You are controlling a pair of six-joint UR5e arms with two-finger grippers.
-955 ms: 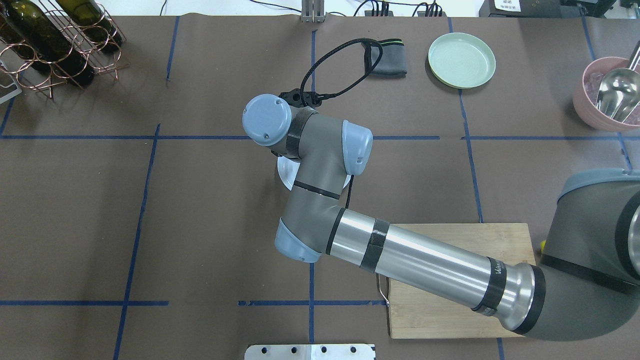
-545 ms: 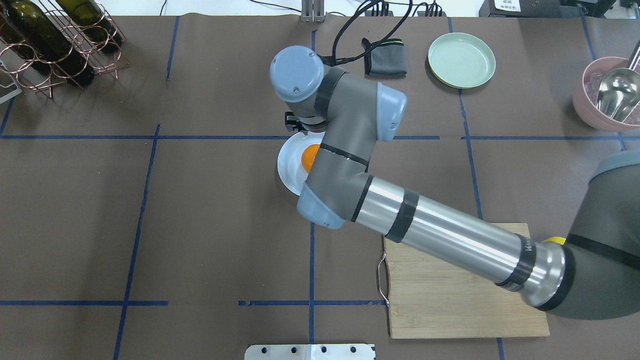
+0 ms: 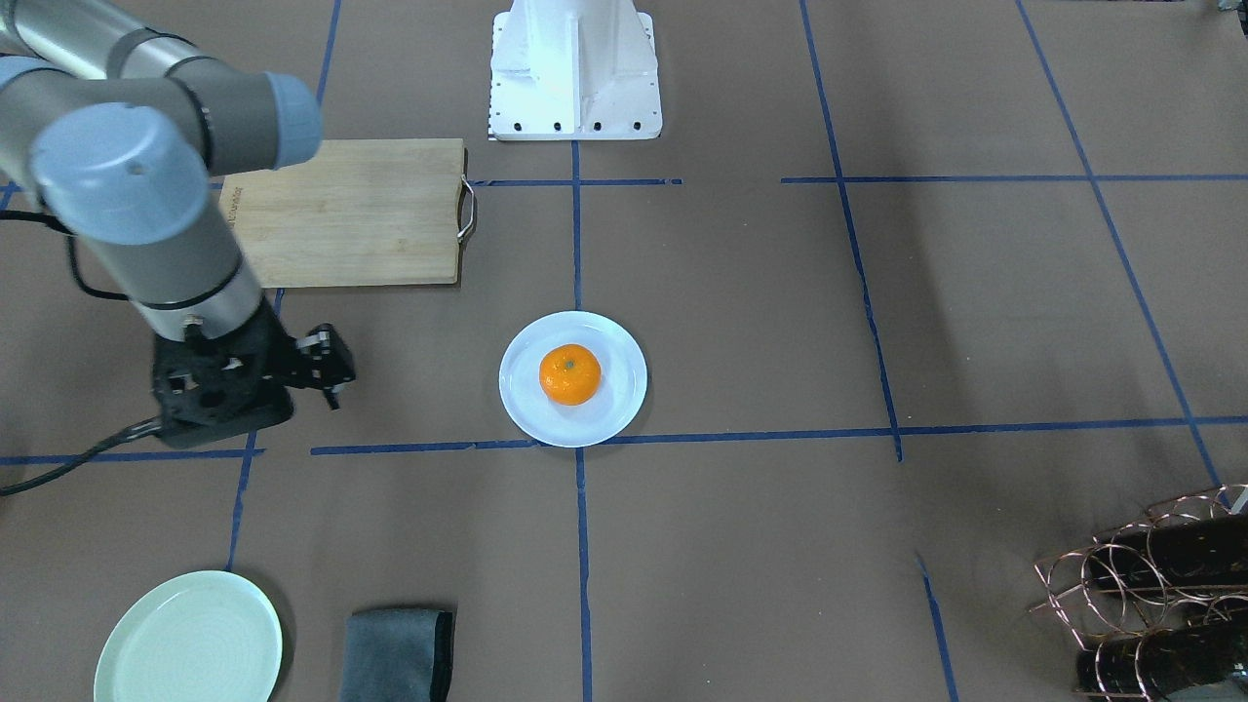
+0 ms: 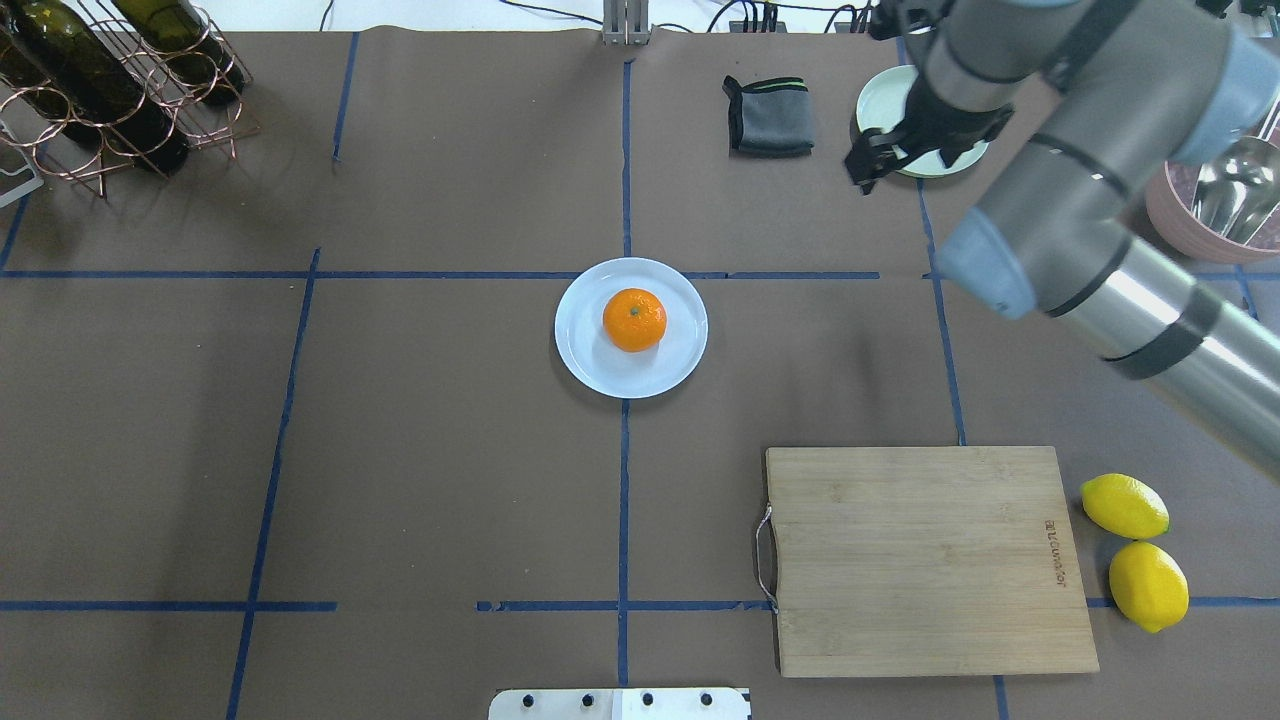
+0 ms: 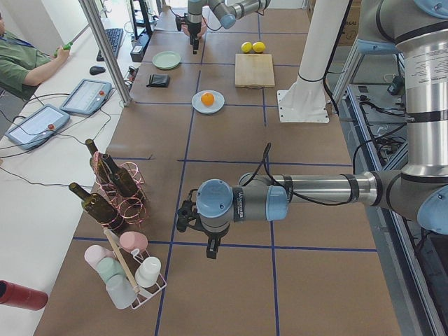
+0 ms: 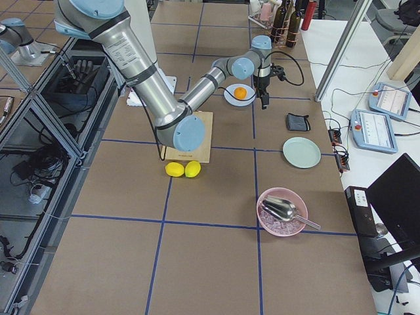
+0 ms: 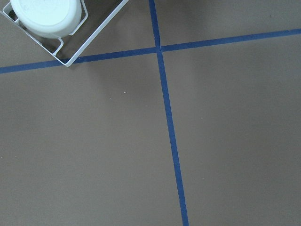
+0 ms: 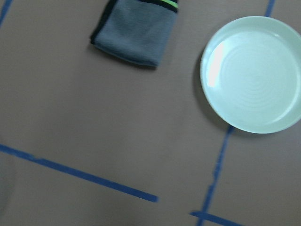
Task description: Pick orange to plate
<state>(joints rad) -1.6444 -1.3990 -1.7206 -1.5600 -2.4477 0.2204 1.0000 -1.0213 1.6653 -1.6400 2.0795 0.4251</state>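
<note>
The orange [image 4: 634,319] sits centred on the plate [image 4: 598,366]. My right claw [image 3: 330,375] hangs far right by the mint plate [image 3: 190,639]; its opening I cannot tell. I should retreat high, touching nothing.

Brown paper-covered table [image 4: 400,450], blue tape grid [image 4: 623,480], white side desk [image 5: 31,231]

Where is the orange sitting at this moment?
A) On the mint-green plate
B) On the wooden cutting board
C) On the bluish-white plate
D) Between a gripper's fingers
C: the orange rests near the middle of the bluish-white plate, and the right gripper hangs off to the side, apart from it.
</note>
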